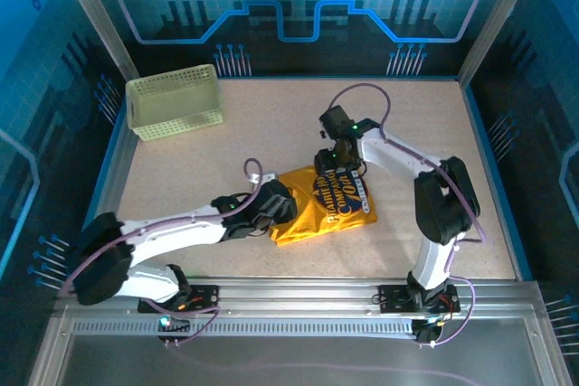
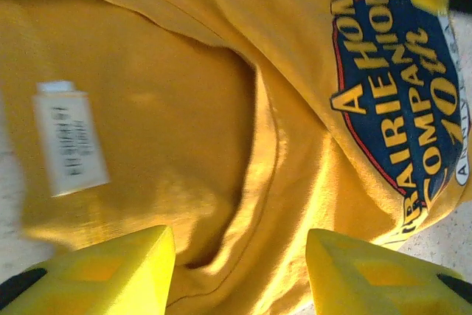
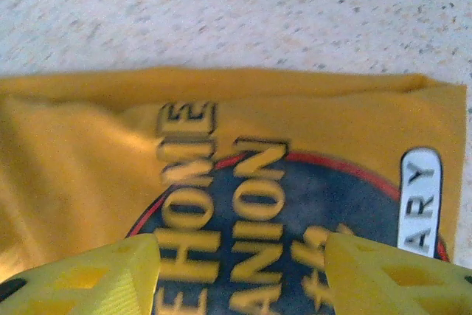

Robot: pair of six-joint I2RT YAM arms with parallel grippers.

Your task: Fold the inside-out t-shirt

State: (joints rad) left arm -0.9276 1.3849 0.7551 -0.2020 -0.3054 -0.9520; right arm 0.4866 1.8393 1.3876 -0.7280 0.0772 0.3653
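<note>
Now, overhead, cloth: I see the t-shirt [image 1: 317, 214], soft mustard-yellow, folded into a rumpled block on the speckled beige table [image 1: 271, 124], with its dark blue print [image 1: 342, 194] facing up
Overhead, claws: left gripper [image 1: 274, 212] on the shirt's left edge, right gripper [image 1: 336, 167] at its far edge
Overhead, container: pale green lattice basket [image 1: 175, 103] in the far left corner, well apart from the shirt
Left wrist: yellow fingers [image 2: 110, 271] spread, released, above the collar seam; white neck tag [image 2: 70, 138], text too blurred to read; on the print I read "COMPAN" and "10th"
Right wrist: fingers [image 3: 96, 278] apart, released, over the print; I read "HOME" and a white banner [image 3: 420, 197] ending "ARY"
</note>
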